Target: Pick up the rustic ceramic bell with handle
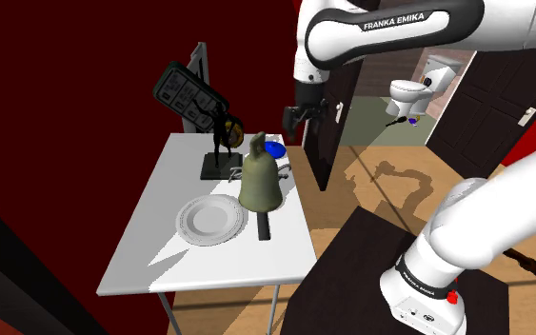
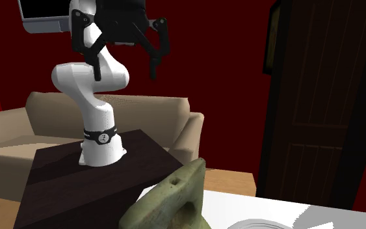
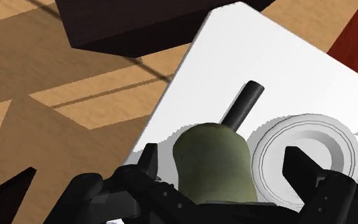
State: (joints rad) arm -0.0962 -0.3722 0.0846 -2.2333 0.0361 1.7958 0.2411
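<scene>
Found jaws of all-black two-finger gripper [image 2: 126, 75] spread wide, clasping nothing; hanging high, well apart from white rectangular table [image 1: 161, 257]; located olive-green bell with flat handle [image 1: 259, 183] upright near the table's edge toward the stand, just beside white round plate [image 1: 208, 221]; recorded black cylinder [image 1: 263, 226] lying along that edge, just beside the bell.

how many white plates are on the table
1. The white plate lies on the table, just to the shoulder view's left of the olive bell. The bell and figurine could hide a little table behind them.
</scene>
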